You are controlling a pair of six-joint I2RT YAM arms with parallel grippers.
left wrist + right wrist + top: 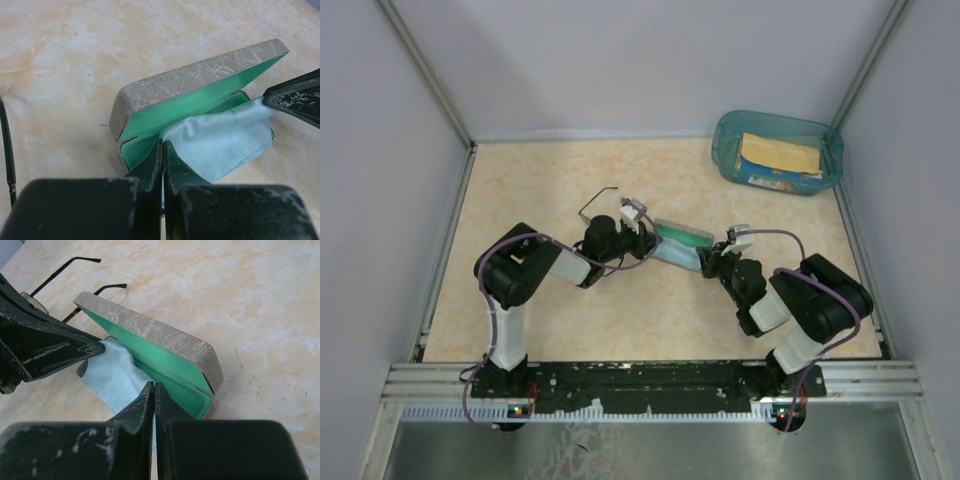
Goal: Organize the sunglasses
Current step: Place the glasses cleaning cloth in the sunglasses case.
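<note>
left pincer (163,167) and right pincer (154,407) both pinched shut on the blue cloth (220,140) in the open case (190,80) between them; sunglasses (35,301) just past the left pincer

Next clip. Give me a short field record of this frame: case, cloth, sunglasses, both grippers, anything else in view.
case: open, green inside, between the two arms
cloth: light blue, partly in the case, spilling out of its open side
sunglasses: on the table beside the case, outside it, temple arms unfolded
left gripper: shut, apparently pinching one end of the cloth
right gripper: shut, apparently pinching the other end
bin: blue, far right corner, holds a yellow packet
task state: sunglasses not yet in the case
</note>
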